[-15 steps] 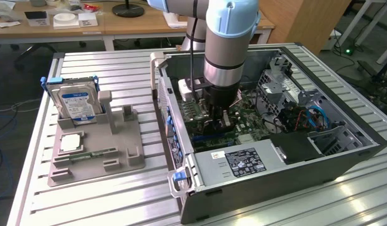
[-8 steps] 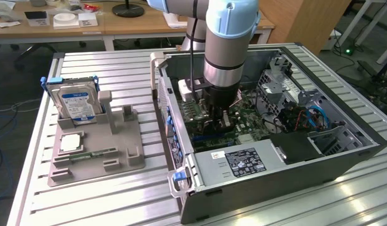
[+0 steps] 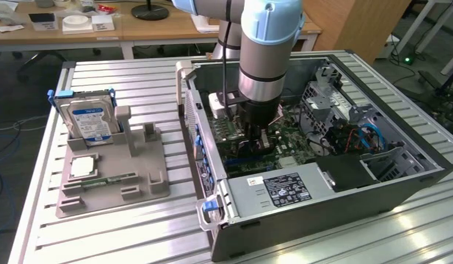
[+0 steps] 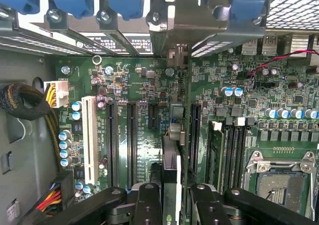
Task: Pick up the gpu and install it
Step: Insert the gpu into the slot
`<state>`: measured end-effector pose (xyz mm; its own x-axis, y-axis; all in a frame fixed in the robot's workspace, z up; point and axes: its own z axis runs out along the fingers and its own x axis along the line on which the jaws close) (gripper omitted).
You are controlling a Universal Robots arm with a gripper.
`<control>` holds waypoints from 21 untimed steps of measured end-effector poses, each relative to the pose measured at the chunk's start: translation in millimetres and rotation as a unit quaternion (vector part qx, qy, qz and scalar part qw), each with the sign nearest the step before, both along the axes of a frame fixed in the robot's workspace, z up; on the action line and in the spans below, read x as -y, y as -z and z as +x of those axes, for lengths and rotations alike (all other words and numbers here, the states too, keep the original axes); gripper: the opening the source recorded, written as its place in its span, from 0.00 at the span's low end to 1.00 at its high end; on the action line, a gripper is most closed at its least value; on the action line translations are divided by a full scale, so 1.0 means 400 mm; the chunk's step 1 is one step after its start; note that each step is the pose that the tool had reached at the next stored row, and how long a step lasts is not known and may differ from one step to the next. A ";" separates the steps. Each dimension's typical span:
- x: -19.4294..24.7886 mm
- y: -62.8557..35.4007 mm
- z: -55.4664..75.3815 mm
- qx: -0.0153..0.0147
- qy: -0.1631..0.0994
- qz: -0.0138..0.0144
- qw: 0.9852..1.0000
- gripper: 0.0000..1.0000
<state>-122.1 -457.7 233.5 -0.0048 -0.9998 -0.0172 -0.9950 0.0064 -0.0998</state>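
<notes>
In the wrist view, the gripper (image 4: 169, 197) pinches the gpu (image 4: 172, 155) edge-on, upright over the motherboard (image 4: 144, 110) between black slots. The exterior view shows the arm reaching down into the open computer case (image 3: 322, 192), with a hard drive (image 3: 87, 118) on the gray stand (image 3: 116, 181) beside it.

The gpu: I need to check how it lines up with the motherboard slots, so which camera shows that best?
The wrist view: the gpu appears edge-on between the gripper fingers, directly over the motherboard with its slots in plain sight. In the exterior view, the arm covers most of the card inside the computer case.
</notes>
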 end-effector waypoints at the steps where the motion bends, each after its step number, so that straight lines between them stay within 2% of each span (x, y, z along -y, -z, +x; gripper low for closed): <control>1: 0.000 0.000 0.000 0.000 0.000 0.000 1.000 0.27; 21: 0.000 0.011 0.000 0.000 0.000 0.000 1.000 0.27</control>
